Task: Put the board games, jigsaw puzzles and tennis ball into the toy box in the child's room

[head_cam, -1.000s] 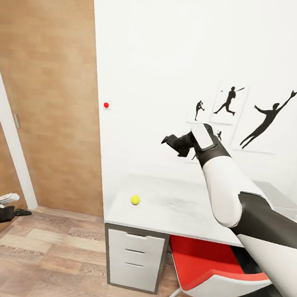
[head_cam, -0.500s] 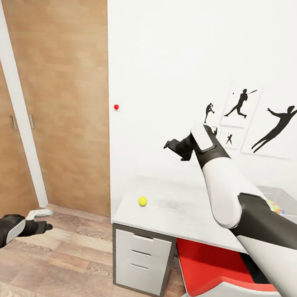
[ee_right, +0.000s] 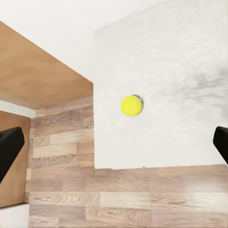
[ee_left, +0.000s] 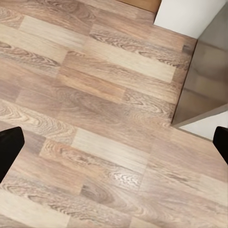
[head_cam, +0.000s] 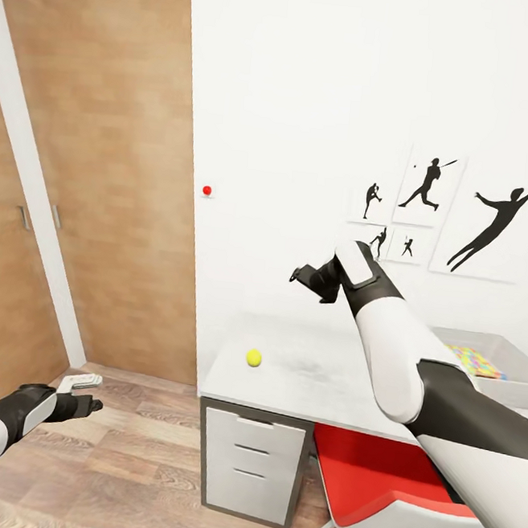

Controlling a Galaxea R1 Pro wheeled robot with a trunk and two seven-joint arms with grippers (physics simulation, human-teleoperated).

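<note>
Since half a second ago: left gripper (head_cam: 82, 392) slightly farther right over the wood floor (head_cam: 132, 461), right gripper (head_cam: 307, 278) slightly lower above the table (head_cam: 318, 374), more of the toy box (head_cam: 519, 377) and its puzzle-patterned sheets (head_cam: 474, 362) uncovered behind the right arm. No legible writing or brand anywhere. Both grippers spread wide and empty, dark fingertips (ee_right: 9, 147) at the wrist views' edges. Tennis ball (head_cam: 253, 357) resting on the table near its left end, apart from the right gripper.
</note>
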